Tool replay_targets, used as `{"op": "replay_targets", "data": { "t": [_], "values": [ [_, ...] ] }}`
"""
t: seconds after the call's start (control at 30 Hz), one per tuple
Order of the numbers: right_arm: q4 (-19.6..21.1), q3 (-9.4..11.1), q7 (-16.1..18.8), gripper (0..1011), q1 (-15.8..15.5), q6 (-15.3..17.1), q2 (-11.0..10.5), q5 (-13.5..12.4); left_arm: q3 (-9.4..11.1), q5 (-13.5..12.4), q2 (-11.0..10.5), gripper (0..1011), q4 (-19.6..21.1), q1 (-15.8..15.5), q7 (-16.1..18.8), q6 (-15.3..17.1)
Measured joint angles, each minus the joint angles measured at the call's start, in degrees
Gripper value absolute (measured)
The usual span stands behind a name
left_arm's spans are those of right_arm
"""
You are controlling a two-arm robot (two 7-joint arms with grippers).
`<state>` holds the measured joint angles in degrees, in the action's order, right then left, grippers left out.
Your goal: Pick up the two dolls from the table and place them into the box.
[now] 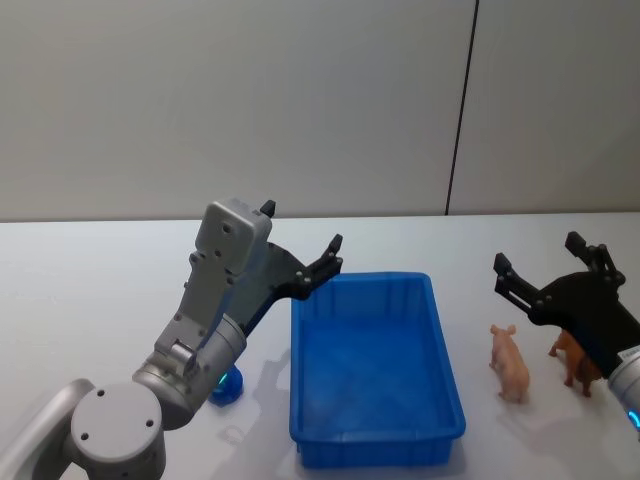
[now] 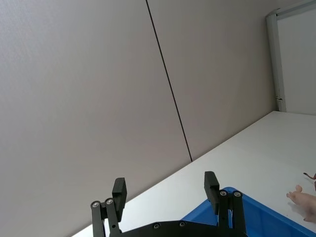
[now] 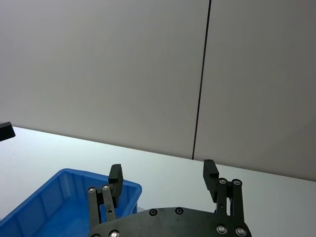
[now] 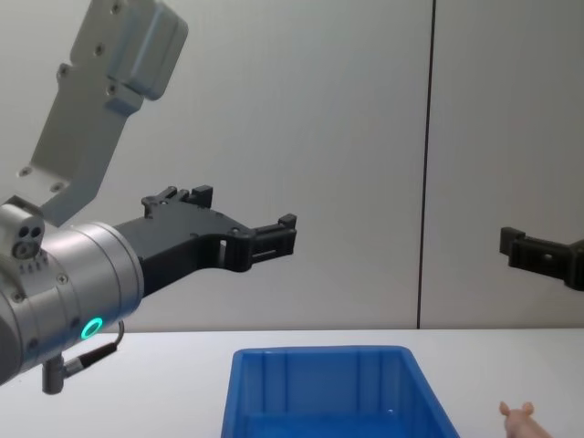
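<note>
The left tool [image 1: 301, 228] hangs in the air over the far left corner of the box [image 1: 375, 445], with its fingers wide apart. The right tool [image 1: 538, 253] hovers raised at the right of the box, its fingers also spread apart. The pink doll [image 1: 510, 362] stands upright on the tabletop [image 1: 100, 270], near the box's right wall. A brown figure [image 1: 572, 360] stands just beside it, partly hidden behind the right tool. A round blue thing shows left of the box, half covered by the left arm.
</note>
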<state>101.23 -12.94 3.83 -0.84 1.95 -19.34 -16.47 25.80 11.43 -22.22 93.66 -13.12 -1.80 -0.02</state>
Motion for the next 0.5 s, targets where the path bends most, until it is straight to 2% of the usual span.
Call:
{"op": "replay_targets", "data": {
  "t": [0.5],
  "values": [
    [0.0, 0.0, 0.0, 1001, 0.0, 0.0, 0.0, 0.0, 0.0, 0.0, 0.0, 1003, 0.0, 0.0, 0.0, 0.0]
  ]
}}
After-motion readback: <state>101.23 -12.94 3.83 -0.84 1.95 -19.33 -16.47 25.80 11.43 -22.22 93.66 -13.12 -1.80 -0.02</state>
